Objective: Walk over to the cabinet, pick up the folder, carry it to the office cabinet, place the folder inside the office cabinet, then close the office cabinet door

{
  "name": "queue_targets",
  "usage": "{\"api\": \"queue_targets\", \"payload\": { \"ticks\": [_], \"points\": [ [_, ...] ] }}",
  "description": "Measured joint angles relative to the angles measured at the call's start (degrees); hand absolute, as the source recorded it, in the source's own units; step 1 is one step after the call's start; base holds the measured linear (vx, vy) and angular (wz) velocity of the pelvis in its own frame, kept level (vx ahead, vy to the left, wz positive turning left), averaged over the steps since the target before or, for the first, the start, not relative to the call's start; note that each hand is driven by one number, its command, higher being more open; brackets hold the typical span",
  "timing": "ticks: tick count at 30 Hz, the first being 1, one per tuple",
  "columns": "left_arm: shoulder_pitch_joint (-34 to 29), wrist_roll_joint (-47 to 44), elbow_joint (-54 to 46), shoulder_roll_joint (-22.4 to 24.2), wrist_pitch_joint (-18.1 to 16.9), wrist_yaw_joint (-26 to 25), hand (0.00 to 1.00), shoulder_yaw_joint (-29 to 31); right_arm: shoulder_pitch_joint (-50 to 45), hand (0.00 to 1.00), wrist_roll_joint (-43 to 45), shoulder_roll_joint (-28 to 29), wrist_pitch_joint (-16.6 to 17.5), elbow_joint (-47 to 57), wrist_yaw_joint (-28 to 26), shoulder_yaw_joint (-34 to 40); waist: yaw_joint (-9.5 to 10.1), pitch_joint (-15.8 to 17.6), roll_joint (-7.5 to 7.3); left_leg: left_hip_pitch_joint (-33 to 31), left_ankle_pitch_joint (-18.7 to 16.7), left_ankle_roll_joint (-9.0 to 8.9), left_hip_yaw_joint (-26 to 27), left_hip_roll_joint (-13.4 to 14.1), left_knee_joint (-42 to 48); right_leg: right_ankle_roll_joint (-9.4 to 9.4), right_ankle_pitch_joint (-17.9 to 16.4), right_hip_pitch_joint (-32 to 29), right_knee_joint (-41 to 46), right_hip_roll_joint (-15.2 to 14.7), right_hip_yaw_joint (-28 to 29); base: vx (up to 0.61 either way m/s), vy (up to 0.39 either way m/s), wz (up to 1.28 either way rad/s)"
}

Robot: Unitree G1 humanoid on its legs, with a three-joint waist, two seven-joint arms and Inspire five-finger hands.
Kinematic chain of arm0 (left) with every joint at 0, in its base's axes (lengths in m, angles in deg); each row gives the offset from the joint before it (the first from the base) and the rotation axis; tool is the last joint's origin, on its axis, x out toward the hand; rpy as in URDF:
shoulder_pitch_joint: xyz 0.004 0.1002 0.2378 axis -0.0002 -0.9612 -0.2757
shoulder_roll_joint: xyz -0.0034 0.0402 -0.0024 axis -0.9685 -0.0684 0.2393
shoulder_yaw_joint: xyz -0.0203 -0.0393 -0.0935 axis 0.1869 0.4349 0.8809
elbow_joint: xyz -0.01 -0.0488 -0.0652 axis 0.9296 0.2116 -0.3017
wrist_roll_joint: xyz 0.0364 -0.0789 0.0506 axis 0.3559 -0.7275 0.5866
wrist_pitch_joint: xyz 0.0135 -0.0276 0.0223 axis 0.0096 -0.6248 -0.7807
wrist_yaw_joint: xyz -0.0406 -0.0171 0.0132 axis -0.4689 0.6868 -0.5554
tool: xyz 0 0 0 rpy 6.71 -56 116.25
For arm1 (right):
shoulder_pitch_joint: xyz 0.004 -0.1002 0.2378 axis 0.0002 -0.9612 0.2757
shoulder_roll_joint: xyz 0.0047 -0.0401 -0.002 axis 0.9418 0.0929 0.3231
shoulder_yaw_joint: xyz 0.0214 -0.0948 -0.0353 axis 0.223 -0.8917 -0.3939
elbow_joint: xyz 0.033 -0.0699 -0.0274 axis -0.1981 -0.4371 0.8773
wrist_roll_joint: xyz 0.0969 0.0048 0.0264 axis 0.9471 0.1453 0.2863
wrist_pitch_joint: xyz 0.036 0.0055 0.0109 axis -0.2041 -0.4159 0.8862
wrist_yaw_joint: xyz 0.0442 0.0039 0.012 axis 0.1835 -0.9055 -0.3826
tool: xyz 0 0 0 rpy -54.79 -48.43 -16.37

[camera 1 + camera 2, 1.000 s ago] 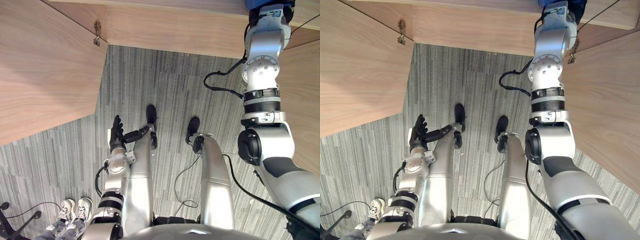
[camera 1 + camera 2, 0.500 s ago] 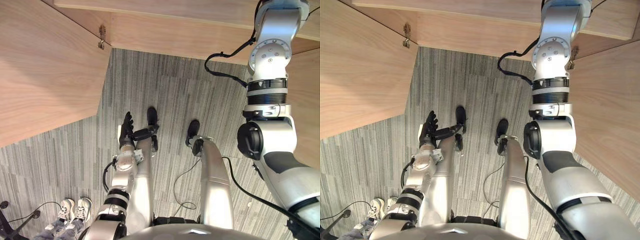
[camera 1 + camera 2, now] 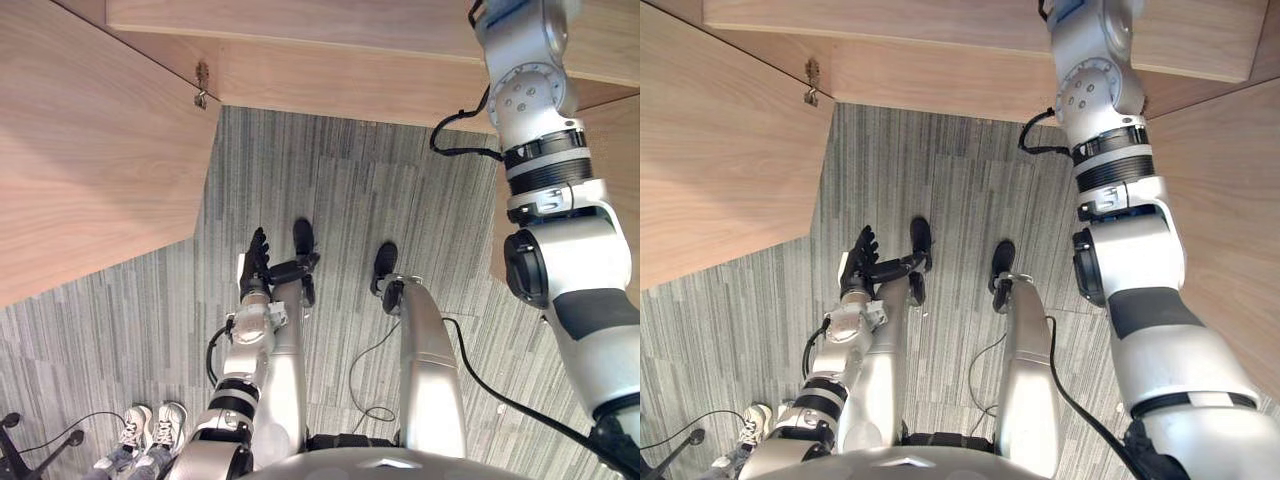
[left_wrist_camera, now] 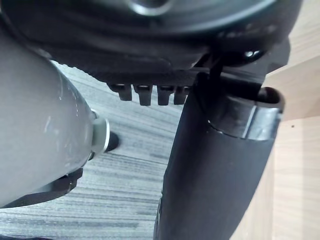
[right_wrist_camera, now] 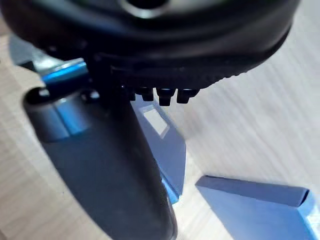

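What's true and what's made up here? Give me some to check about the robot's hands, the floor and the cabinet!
1. The left hand is open and holds nothing. True.
2. The floor is bare wood. False: it is grey striped carpet.
3. A blue folder lies on the wooden shelf by the right hand. True.
4. The cabinet door on the robot's left is shut. False: it stands swung open.

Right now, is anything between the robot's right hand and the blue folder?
Nothing visible is. The blue folder rests on the cabinet's wooden surface right beside the right hand, with no other thing between them.
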Motion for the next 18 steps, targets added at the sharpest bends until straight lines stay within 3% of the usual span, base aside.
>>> {"api": "queue_targets", "payload": {
  "ticks": [9,18],
  "points": [
    [0.03,-0.01,0.88,-0.5,-0.38,0.4,1.0,0.07,-0.59,1.0,-2.26,-1.31,-2.39,-5.18,-2.64,-0.4,-0.16,-0.01,0.01,0.28,-0.05,0.09,0.83,0.34,-0.27,0.3,0.45,0.52,-1.18,0.22,0.25,0.02,0.01,-0.02],
    [-0.12,0.0,2.01,-1.76,-0.37,1.83,1.0,0.05,-7.98,1.0,-10.22,-11.11,-3.75,-0.19,-8.8,-8.85,-0.34,-0.01,0.02,1.03,-0.64,0.88,1.8,0.82,0.05,0.54,0.6,0.99,-1.71,0.63,1.15,0.01,-0.003,-0.05]
  ]
}}
